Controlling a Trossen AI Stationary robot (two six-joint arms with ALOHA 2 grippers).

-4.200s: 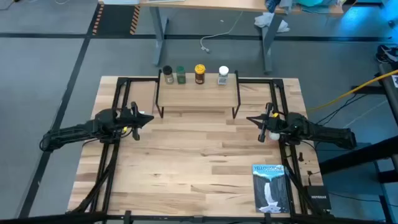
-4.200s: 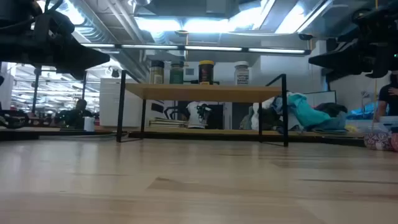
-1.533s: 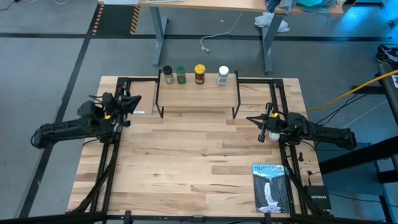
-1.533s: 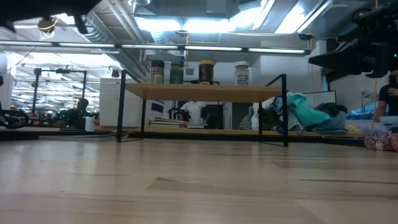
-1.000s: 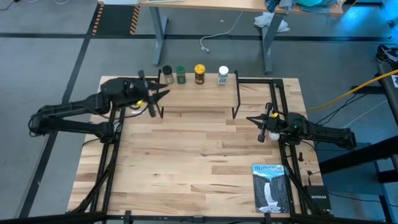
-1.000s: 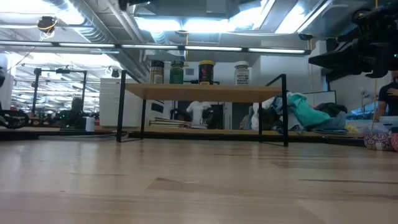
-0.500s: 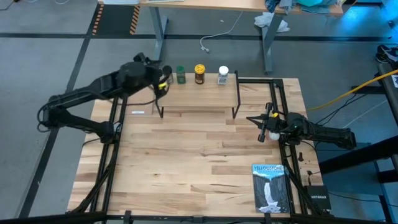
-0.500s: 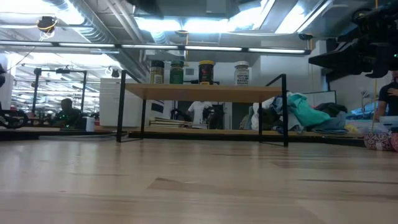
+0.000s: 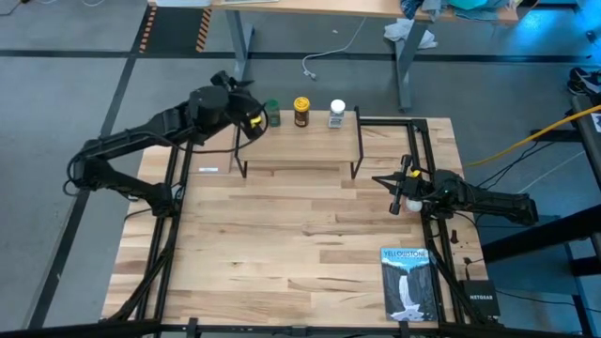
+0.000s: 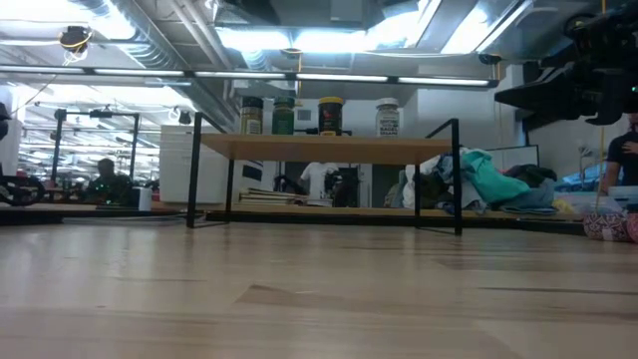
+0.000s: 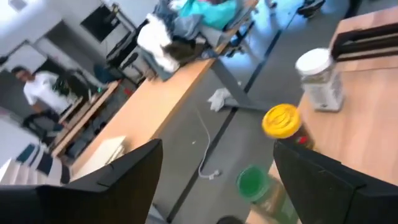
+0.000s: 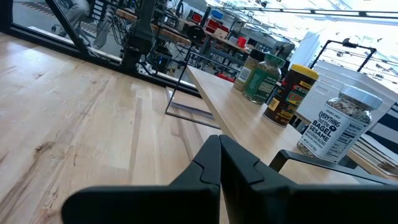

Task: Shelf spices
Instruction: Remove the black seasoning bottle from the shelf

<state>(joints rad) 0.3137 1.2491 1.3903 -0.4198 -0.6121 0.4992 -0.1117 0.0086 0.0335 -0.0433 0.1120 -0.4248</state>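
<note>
Four spice jars stand in a row on the shelf's plank [image 9: 299,143] at the table's far edge: a dark-lidded jar [image 10: 251,115], a green jar [image 9: 272,114], an amber jar with a yellow lid [image 9: 301,110] and a clear jar with a white lid [image 9: 336,114]. My left gripper [image 9: 254,119] hangs open over the shelf's left end, above the dark-lidded jar, which it mostly hides in the high view. In its wrist view the two fingers [image 11: 124,180] stand wide apart, with the green jar [image 11: 252,183] between them farther off. My right gripper [image 9: 397,191] waits shut near the shelf's right legs.
A blue-and-white book [image 9: 407,282] lies at the table's near right. Black frame rails [image 9: 178,169] run along both sides of the tabletop. A small white slip [image 9: 208,170] lies left of the shelf. Bare wood spreads between the shelf and the near edge.
My left gripper has swung from the table's left side toward the far edge and to the right, and now hangs over the shelf's left end above the dark-lidded jar. The jars and my right arm have kept still.
</note>
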